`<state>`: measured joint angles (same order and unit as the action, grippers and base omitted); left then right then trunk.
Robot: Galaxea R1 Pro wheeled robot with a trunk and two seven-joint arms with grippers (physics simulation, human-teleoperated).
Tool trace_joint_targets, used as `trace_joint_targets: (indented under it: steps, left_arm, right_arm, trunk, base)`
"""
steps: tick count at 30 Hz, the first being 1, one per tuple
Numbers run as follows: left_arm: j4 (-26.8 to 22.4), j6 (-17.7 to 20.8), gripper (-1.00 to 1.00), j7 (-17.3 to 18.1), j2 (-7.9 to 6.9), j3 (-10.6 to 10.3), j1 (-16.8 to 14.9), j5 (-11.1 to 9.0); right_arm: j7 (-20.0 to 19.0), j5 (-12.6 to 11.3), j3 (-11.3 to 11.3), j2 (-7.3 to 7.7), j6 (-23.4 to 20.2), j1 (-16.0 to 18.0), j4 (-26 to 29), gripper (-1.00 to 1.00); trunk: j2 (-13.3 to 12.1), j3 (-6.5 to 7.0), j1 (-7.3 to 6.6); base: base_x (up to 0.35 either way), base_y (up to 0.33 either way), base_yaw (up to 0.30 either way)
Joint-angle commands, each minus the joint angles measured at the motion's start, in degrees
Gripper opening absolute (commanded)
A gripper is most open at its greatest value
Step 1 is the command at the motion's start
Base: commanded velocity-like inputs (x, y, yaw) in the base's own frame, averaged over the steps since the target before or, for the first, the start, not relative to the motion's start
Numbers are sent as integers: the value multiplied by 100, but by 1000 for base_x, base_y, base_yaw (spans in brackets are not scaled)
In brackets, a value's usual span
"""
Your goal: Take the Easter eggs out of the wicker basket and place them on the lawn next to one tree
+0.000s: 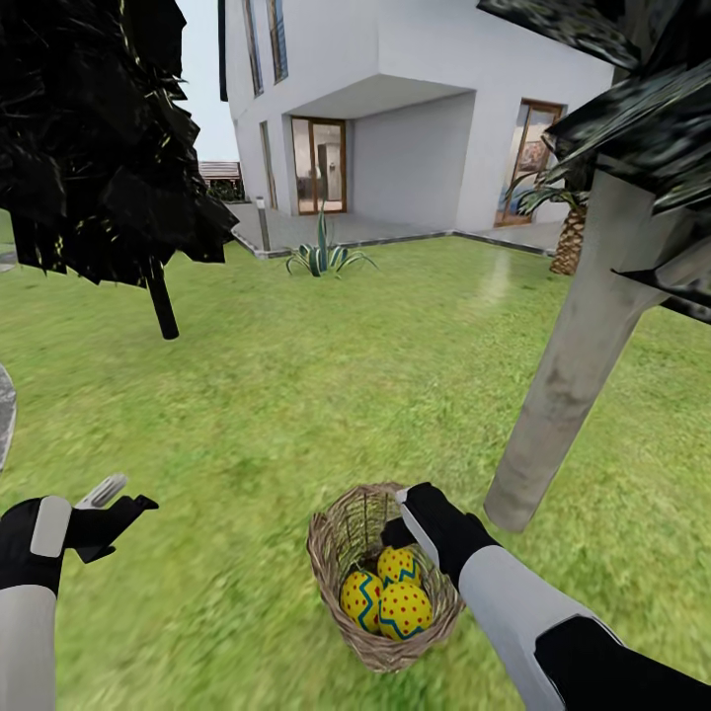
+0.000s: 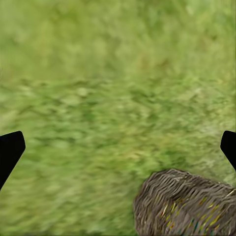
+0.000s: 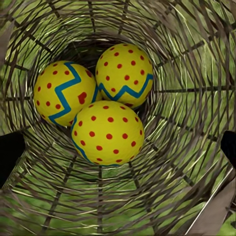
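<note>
Grass of the lawn carried the wicker basket, which stood upright just beside the foot of the tree with the pale grey-beige trunk. Its mouth faced upward. All three Easter eggs sat together inside the basket, touching one another: one deep at the woven bottom on one side, a second beside it, and a third nearer the mouth, partly covering the other two in the right wrist view.

At the basket's rim was the right tool, pointed into the opening. Only the dark tips of its fingers showed at the two sides of the right wrist view, set wide apart, with nothing between them and no egg touched.

Off to the robot's left, well apart from the basket, the left tool hung above bare grass. Its fingers also stood wide apart and held nothing; the left wrist view caught the basket's woven side at one corner.

Farther back on the lawn stood a thin dark-trunked tree, a spiky green plant, a palm and a white house.
</note>
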<state>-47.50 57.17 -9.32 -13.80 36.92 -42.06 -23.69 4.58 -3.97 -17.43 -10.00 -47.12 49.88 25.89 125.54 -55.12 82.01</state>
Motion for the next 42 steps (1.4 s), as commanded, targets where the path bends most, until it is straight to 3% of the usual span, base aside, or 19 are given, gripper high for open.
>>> trace_joint_targets:
  steps: [1,8,42]
  left_arm:
    - [-5,22,100,-53,1,8,-4,-61]
    - [4,22,100,-53,-1,8,-4,-59]
    - [13,22,100,-53,-8,25,-4,-65]
  right_arm:
    - [-6,-43,-24,0,-28,4,3,100]
    - [-138,-34,-22,0,-51,-4,16,100]
    - [-45,45,-45,0,-38,-4,-6,100]
  trunk:
    - [44,-24,22]
    - [325,-149,175]
    - [1688,-760,922]
  base:
    - [0,0,0]
    - [0,0,0]
    - [0,0,0]
